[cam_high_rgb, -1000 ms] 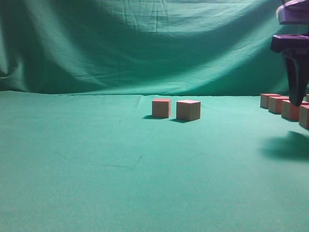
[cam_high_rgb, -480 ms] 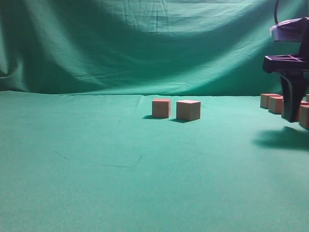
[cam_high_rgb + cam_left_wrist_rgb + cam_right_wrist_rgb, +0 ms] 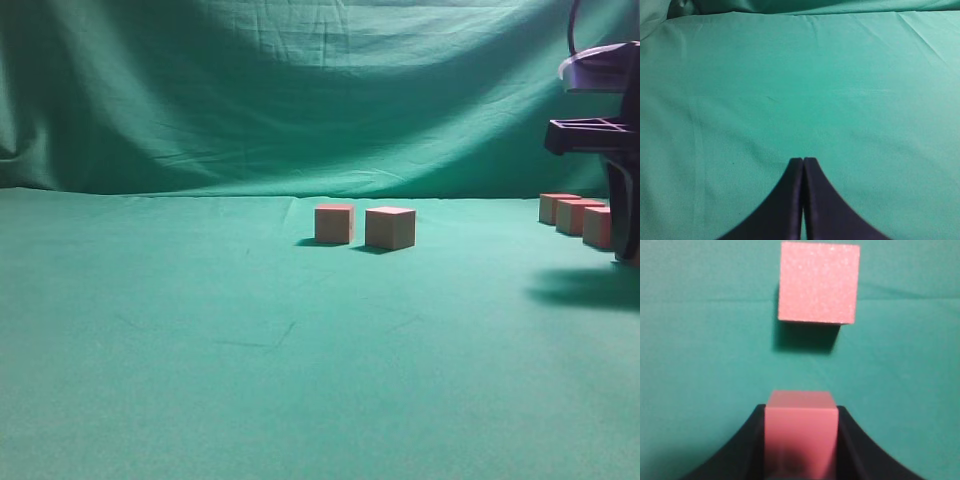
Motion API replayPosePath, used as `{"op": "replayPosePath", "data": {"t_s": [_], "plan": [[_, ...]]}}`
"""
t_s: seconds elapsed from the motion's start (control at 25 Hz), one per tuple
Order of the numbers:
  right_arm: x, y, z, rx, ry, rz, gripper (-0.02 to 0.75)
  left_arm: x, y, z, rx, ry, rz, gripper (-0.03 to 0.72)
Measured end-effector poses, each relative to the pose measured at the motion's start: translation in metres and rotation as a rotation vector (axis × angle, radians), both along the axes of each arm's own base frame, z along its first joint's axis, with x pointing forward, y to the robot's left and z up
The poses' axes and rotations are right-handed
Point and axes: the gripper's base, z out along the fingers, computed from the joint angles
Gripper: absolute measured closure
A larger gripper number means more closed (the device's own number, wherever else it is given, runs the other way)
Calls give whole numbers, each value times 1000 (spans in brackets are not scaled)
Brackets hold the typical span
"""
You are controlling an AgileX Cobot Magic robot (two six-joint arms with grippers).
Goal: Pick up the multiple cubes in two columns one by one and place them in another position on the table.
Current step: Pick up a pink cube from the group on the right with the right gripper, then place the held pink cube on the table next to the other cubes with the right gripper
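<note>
Right tool [image 3: 800,440] over creased teal table [image 3: 250,350]

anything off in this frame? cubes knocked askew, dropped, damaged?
Nothing stands out. The two centre cubes sit flat and upright on the table, as do those at the right edge. The right gripper has a cube squarely between its fingers.

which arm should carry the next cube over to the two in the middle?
Right. Its gripper already has a cube between its jaws, by the row at the table's right edge. The left gripper is shut over bare cloth, no cube in its view.
</note>
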Motion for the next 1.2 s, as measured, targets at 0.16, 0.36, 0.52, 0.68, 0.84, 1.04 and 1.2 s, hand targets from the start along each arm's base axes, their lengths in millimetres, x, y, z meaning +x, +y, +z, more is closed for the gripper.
{"op": "replayPosePath", "data": {"t_s": [0.16,0.36,0.52,0.68,0.84,1.04,1.2], "plan": [[0,1,22,-7,13,57,476,0,0,0,0,0,0,688],[4,14,69,94,20,190,476,0,0,0,0,0,0,688],[11,32,106,241,0,285,476,0,0,0,0,0,0,688],[16,55,140,284,-83,372,476,0,0,0,0,0,0,688],[8,96,167,270,-165,515,476,0,0,0,0,0,0,688],[0,152,177,182,-205,704,476,0,0,0,0,0,0,688],[7,196,160,150,-133,752,476,0,0,0,0,0,0,688]]}}
